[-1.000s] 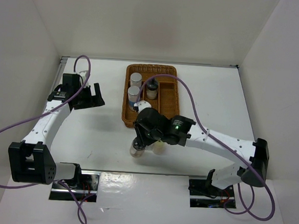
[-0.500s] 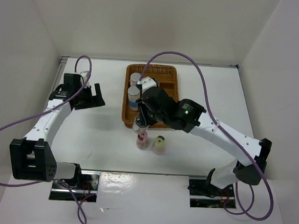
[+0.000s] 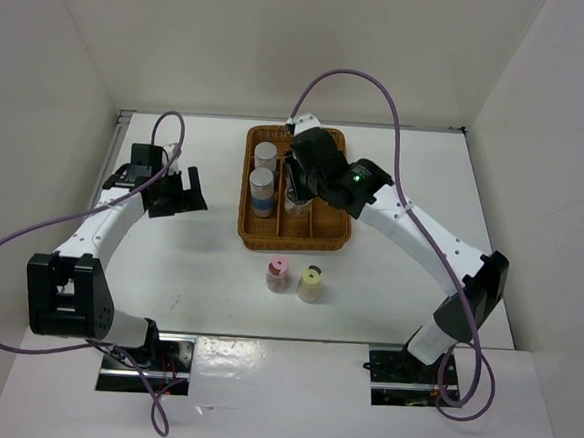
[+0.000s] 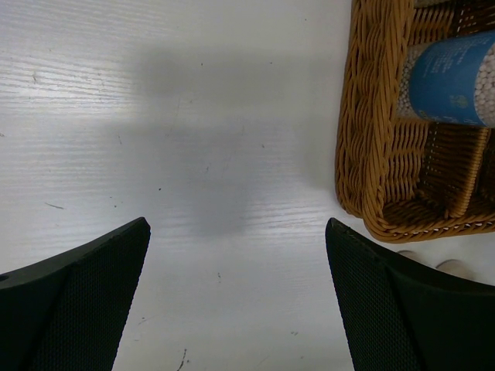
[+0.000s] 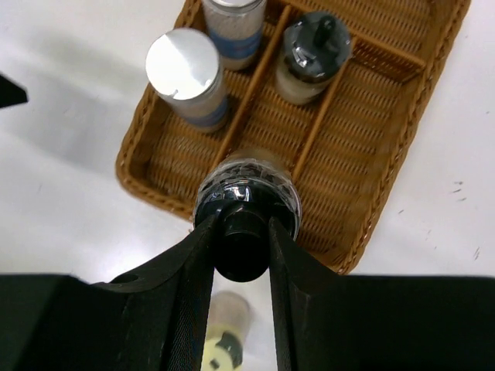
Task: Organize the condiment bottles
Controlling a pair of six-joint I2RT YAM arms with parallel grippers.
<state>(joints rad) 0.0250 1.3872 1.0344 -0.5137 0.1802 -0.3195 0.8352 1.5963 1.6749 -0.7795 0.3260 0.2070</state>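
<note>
One bottle (image 5: pixel 247 182), likely light and slick, is pinched by its cap in your right gripper (image 5: pixel 241 232); left gripper (image 4: pixel 236 247) gapes.

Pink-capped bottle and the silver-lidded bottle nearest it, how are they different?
The pink-capped bottle stands on the table; the silver-lidded bottle stands inside the basket. The pink-capped bottle's cap is pink; the silver-lidded bottle's lid is shiny silver, above a blue label. Both are upright, and no jaws hold either.
</note>
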